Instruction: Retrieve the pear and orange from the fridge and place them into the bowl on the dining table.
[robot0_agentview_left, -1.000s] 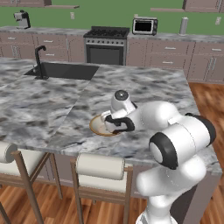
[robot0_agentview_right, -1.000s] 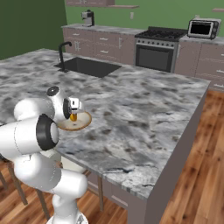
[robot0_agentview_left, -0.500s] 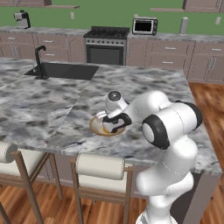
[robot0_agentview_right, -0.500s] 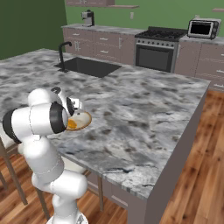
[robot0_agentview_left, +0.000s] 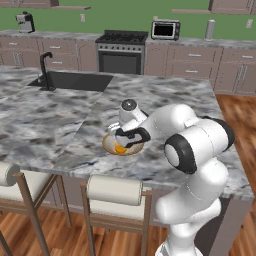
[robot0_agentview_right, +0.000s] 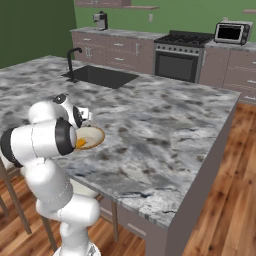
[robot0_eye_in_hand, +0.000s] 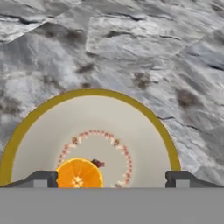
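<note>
The robot's arm hides part of the bowl (robot0_agentview_left: 111, 145) and part of the orange (robot0_agentview_left: 120, 148), whose lower part the hand view cuts off.

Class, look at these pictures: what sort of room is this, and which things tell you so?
Most likely a home kitchen: a stove with an oven, a sink with a black tap set in the marbled island, and a microwave on the back counter.

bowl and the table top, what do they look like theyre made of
Bowl: looks like glazed ceramic, going by its smooth cream inside, mustard rim and painted ring of red dots. Dining table: looks like polished marble or similar stone, grey-white with dark veining and a slight sheen. Being rendered, neither is certain.
</note>
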